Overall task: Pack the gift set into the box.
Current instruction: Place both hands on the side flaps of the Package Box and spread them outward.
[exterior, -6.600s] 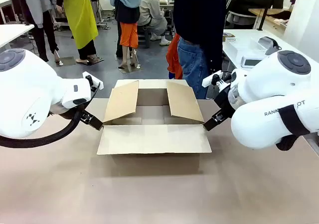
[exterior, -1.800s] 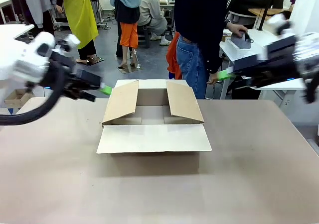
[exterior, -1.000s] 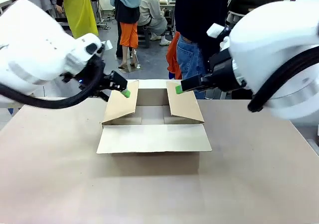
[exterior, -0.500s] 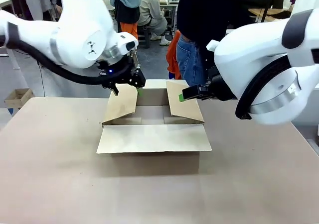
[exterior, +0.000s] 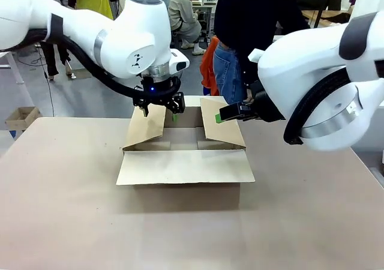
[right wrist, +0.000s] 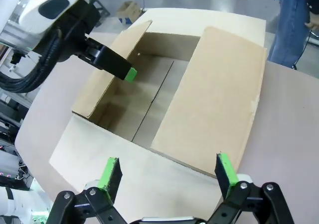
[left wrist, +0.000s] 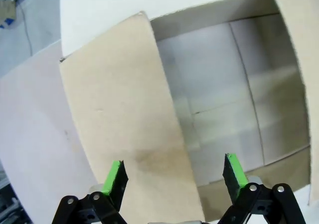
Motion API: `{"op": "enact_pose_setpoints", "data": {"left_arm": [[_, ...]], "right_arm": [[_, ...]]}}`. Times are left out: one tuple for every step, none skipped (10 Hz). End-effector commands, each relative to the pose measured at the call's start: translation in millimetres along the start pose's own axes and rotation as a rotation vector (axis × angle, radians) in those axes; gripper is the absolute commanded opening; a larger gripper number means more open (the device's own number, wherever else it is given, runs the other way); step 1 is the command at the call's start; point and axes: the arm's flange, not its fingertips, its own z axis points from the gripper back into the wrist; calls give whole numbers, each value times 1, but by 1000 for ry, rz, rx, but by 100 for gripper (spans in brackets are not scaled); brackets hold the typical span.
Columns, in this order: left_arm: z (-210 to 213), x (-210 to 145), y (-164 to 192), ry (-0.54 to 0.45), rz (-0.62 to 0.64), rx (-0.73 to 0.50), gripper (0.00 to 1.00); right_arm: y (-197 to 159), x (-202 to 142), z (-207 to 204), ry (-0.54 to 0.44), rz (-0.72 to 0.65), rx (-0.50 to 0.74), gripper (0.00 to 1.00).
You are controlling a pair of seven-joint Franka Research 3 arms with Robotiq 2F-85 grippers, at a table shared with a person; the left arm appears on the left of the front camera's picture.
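Note:
The box is a brown carton standing open in the middle of the table, and its inside is bare. My left gripper points down over the raised left flap. In the left wrist view, my left gripper is open, straddling that flap's inner edge. My right gripper hovers open above the right flap. From its own wrist, the right gripper looks down on the box. The gift set is out of view.
A person in a dark top and jeans stands at the table's far edge behind the box. The front flap lies flat outward toward me. A small carton sits on the floor at far left. Bare tabletop surrounds the box.
My left arm has swung further right over the box and turned its gripper down above the left flap. In the last half second the right arm has stayed still.

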Motion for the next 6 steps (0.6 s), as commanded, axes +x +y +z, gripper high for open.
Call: {"op": "enact_pose_setpoints", "data": {"left_arm": [[-3, 12, -5, 33, 32, 74, 100], [-8, 13, -3, 47, 33, 92, 100], [-11, 12, -3, 51, 41, 105, 100], [-14, 12, -3, 42, 50, 138, 100], [-14, 14, 0, 33, 51, 169, 100], [-16, 15, 0, 36, 55, 169, 100]], "right_arm": [[0, 1, 3, 3, 5, 1, 100], [0, 1, 3, 3, 5, 1, 100], [0, 1, 3, 3, 5, 1, 100], [0, 1, 3, 3, 5, 1, 100], [0, 1, 3, 3, 5, 1, 100], [0, 1, 3, 3, 5, 1, 100]]}}
